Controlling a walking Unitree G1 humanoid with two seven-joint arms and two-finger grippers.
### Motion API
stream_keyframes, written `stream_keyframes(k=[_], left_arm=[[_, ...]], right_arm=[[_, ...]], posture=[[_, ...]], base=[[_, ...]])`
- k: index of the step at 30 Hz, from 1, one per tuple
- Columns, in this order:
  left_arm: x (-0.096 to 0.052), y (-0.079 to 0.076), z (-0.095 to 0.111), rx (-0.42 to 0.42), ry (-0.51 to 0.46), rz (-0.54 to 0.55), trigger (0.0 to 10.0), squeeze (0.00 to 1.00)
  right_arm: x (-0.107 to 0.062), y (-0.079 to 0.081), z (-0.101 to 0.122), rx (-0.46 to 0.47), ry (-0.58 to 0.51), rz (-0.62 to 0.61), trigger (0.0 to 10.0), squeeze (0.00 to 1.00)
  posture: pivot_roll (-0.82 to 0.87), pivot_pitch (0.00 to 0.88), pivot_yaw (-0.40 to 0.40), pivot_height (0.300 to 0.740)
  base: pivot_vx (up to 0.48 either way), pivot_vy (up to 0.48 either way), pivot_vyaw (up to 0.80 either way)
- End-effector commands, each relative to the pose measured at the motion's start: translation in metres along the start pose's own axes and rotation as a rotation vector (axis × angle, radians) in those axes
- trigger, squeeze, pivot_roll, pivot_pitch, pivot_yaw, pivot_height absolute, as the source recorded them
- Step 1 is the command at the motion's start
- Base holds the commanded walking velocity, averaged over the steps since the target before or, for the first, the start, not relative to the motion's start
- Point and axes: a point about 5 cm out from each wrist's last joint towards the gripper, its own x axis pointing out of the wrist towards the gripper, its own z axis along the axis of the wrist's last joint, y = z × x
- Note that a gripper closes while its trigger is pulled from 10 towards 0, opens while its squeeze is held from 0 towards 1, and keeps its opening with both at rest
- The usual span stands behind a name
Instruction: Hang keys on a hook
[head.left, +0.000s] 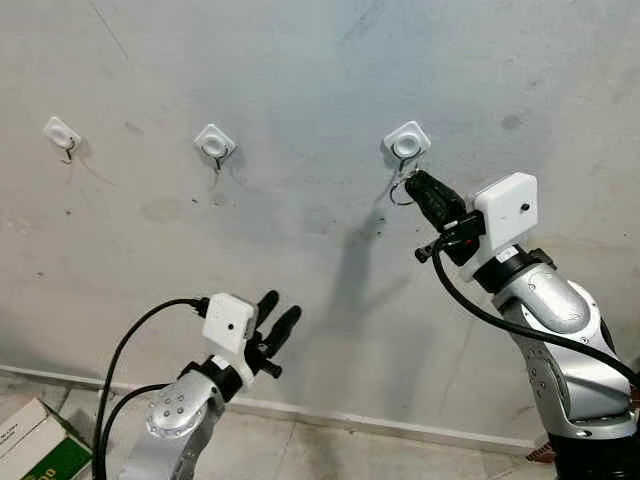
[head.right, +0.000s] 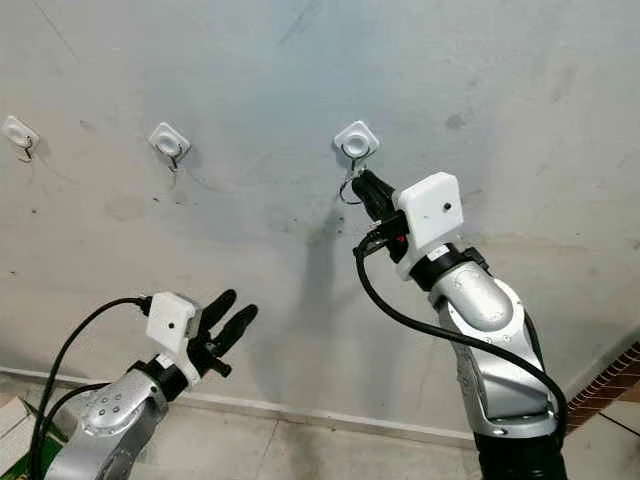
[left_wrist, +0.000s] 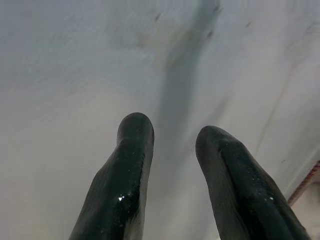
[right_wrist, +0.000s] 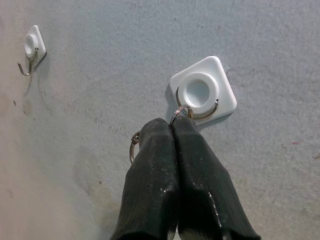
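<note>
My right claw (right_wrist: 172, 125) pinched the key ring (right_wrist: 134, 146) tight, fingers pressed together, just under the white hook (right_wrist: 202, 91). The ring seemed edge-on, long axis roughly along my fingers. My left claw (head.left: 275, 318) hung spread, low.

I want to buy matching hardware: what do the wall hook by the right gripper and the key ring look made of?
The white square wall hook looks like glossy moulded plastic, smooth with rounded edges; its curved wire prong appears to be bare metal, going by the silvery glint. The thin key ring pinched in the right gripper looks like polished metal, probably steel.
</note>
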Motion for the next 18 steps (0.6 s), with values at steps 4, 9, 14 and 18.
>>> stream_keyframes(k=[4,9,14,18], left_arm=[[0.005,-0.002,0.013,0.006,-0.057,-0.031,10.0,0.0],[0.009,-0.006,0.016,0.044,-0.081,-0.036,10.0,0.0],[0.01,-0.015,0.018,0.081,-0.087,-0.111,10.0,0.0],[0.013,-0.014,0.018,0.093,-0.094,-0.11,10.0,0.0]], right_arm=[[0.004,0.001,0.009,0.019,-0.03,0.0,10.0,0.0],[0.008,0.001,0.01,0.044,-0.036,-0.01,10.0,0.0],[0.012,0.002,0.011,0.052,-0.041,-0.011,10.0,0.0],[0.016,0.003,0.011,0.061,-0.045,-0.027,10.0,0.0]], posture=[[-0.07,0.0,0.095,0.74],[-0.07,0.0,0.093,0.74],[-0.07,0.0,0.09,0.74],[-0.07,0.0,0.09,0.74]], base=[[0.0,0.0,0.0],[0.0,0.0,0.0],[0.0,0.0,0.0],[0.0,0.0,0.0]])
